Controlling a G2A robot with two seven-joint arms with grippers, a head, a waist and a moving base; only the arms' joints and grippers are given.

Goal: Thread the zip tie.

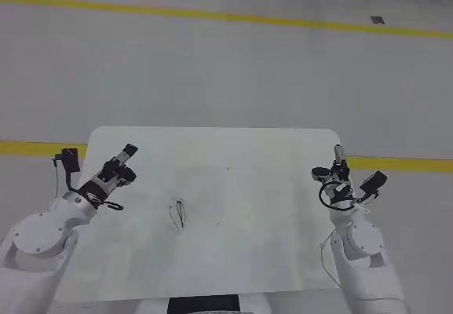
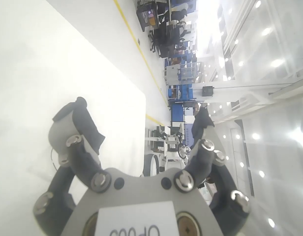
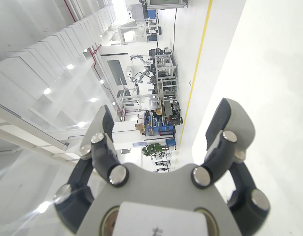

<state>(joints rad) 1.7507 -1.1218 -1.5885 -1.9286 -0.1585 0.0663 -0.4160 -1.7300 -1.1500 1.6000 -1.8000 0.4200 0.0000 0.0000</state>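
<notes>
A thin black zip tie lies looped on the white table, a little left of centre. My left gripper sits near the table's left edge, well left of the tie; in the left wrist view the left gripper is open with nothing between its fingers. My right gripper hovers at the table's right edge, far from the tie. In the right wrist view the right gripper is open and holds nothing between its fingers.
Around the table is pale floor with yellow lines. A small dark square lies on the floor far behind. Workshop racks and machines stand in the distance.
</notes>
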